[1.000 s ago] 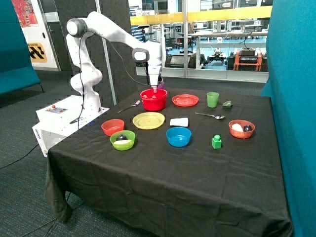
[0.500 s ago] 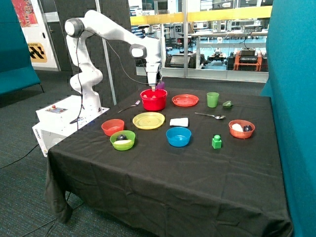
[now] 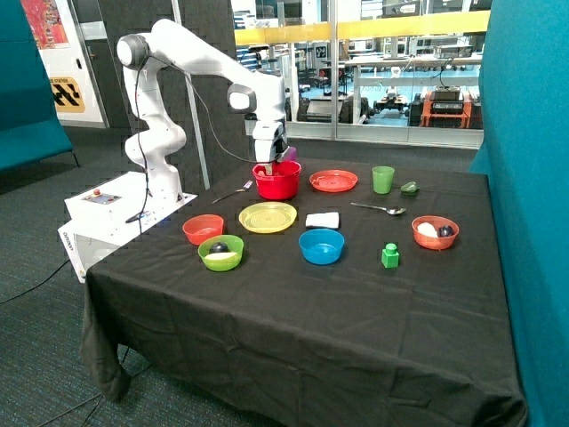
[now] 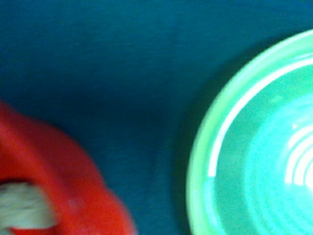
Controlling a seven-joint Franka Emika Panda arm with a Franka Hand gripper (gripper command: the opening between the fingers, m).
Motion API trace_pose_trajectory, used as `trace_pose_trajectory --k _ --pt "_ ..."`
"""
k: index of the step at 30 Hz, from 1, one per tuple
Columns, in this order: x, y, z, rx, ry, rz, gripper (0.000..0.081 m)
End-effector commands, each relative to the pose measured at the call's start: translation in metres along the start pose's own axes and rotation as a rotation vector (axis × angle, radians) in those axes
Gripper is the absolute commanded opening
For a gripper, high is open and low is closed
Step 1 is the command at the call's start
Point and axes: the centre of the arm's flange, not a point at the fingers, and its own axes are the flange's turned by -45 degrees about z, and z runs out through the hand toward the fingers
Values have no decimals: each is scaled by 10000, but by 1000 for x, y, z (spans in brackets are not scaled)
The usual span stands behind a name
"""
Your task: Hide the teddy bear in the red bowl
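- Teddy bear: you cannot pick it out for certain in either view. The outside view shows only a small pale-and-brown patch at the gripper (image 3: 269,164), right at the rim of the red bowl (image 3: 277,182), on the side nearest the arm's base.
- Whether the gripper holds the toy or has let go cannot be told, so treat the step as unconfirmed.
- The wrist view shows a red curved mass with a pale patch, dark cloth, and the edge of the ribbed yellow plate (image 4: 254,147); judge from this that the camera looks down past the bowl's wall towards the plate.
- To do this step well, centre the toy over the bowl's deep middle, not its rim, lower it inside, then release and lift straight up, so it does not snag or tip out.
- Watch the fork (image 3: 233,191) lying beside the bowl.
- The table wears a black cloth (image 3: 293,329) carrying several coloured bowls, a green cup (image 3: 383,179) and a spoon (image 3: 379,209).
- Behind stand glass partitions and teal panels.
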Motion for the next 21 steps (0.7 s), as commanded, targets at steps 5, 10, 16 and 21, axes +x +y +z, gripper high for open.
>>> trace_pose_trajectory --k 5,10,16,21 --pt "5 51 10 -27 24 339 620" --pt "4 55 13 -27 24 334 611" --pt "3 63 22 -27 23 34 545" --pt "-2 68 35 -28 23 -201 469"
